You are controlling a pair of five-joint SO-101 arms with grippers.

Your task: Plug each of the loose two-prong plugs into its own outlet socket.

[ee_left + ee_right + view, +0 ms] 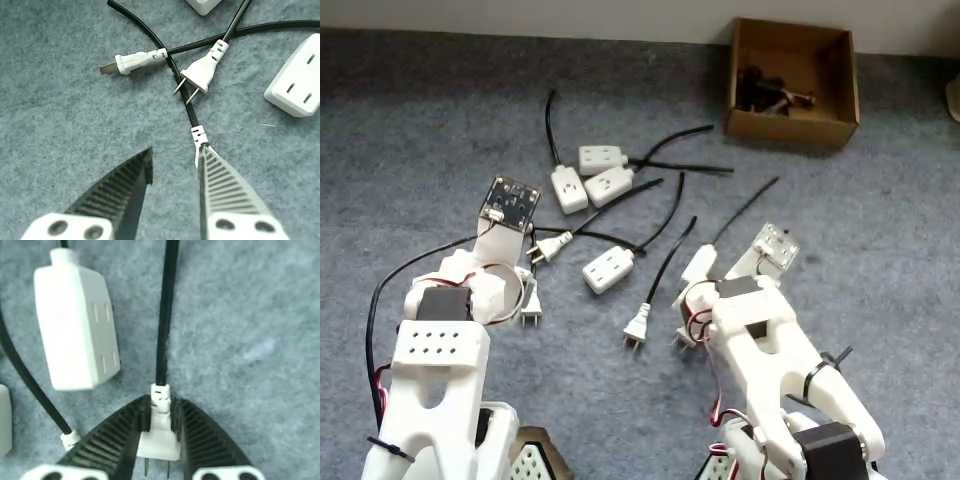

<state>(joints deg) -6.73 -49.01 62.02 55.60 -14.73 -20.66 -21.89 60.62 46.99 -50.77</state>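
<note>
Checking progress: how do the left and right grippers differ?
The right gripper is shut on a white plug; the left gripper is open and empty. An outlet block lies near the right, three loose plugs near the left. Both are over carpet.

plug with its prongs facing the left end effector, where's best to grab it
Probably the white body of the plug, behind the prongs, from above, the open left end effector closing on its two side edges. It lies flat, so those edges are exposed, and the prongs stay free for a socket.
</note>
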